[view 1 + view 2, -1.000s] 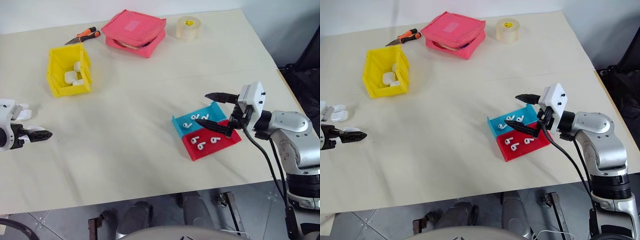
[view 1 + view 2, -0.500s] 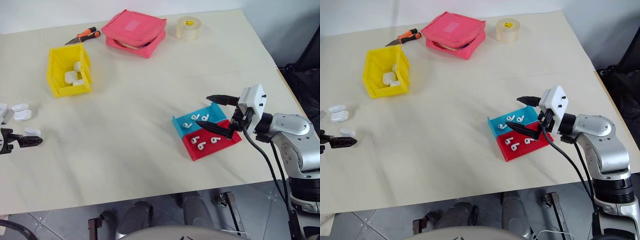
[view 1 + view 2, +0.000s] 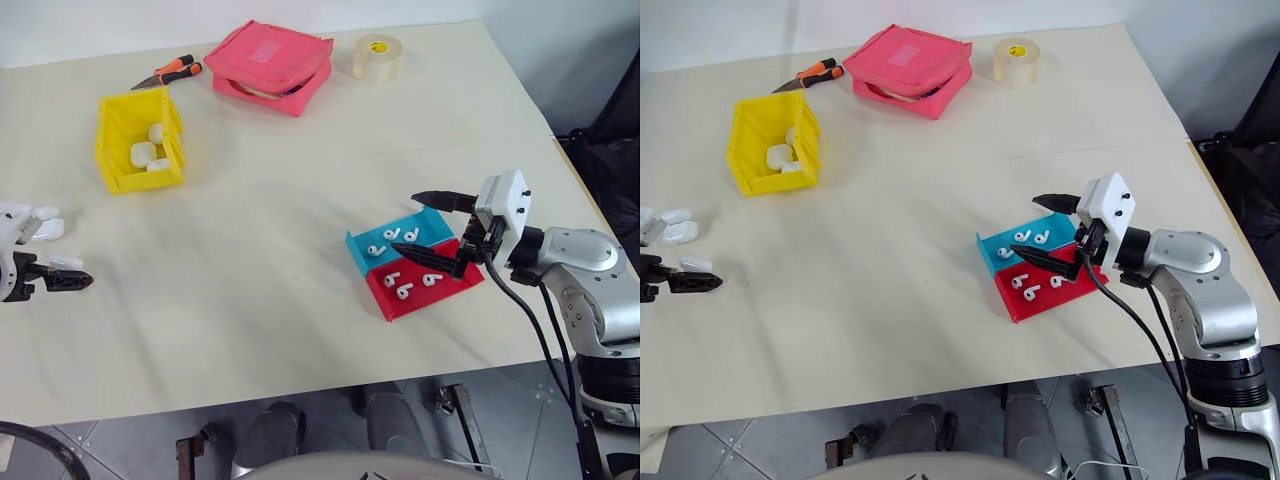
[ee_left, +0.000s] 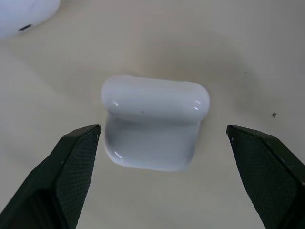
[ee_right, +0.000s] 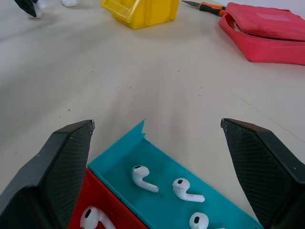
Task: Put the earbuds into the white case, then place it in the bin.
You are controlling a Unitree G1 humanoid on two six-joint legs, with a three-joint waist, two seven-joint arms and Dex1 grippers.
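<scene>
A white case [image 4: 155, 126] lies on the table between my left gripper's [image 4: 163, 127] open fingers, untouched. Two more white cases [image 3: 678, 232] rest just beyond it at the table's left edge. Earbuds [image 5: 144, 176] lie in a blue tray [image 3: 385, 242] and a red tray [image 3: 425, 290] at the right. My right gripper [image 3: 432, 228] hovers open over these trays, holding nothing. The yellow bin [image 3: 112, 150] stands at the far left with white cases [image 3: 143, 153] inside.
A pink zip pouch [image 3: 268, 65], an orange-handled cutter [image 3: 168, 71] and a roll of clear tape [image 3: 377, 55] lie along the far edge. Bare table spreads between the bin and the trays. The table's right edge runs close behind my right arm.
My left hand has shifted a little toward the table's left edge. The right gripper has kept still.
</scene>
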